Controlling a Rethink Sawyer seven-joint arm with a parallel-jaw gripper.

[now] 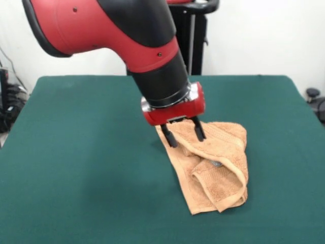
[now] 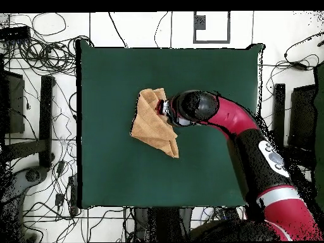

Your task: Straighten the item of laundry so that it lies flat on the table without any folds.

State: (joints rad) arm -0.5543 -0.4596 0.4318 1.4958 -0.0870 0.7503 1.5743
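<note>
Fingers [image 1: 173, 136] spread open, tips just above crumpled, folded towel [image 1: 218, 168]; bare green counter [image 1: 76, 168] all around, cables off-counter.

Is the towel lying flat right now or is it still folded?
Folded. The orange-tan towel is bunched, with layers doubled over along its near edge, on the green table.

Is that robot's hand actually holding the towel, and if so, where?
No. The hand is just above the crumpled towel at its far upper edge, its two fingers apart, and no fold is pinched between them.
</note>
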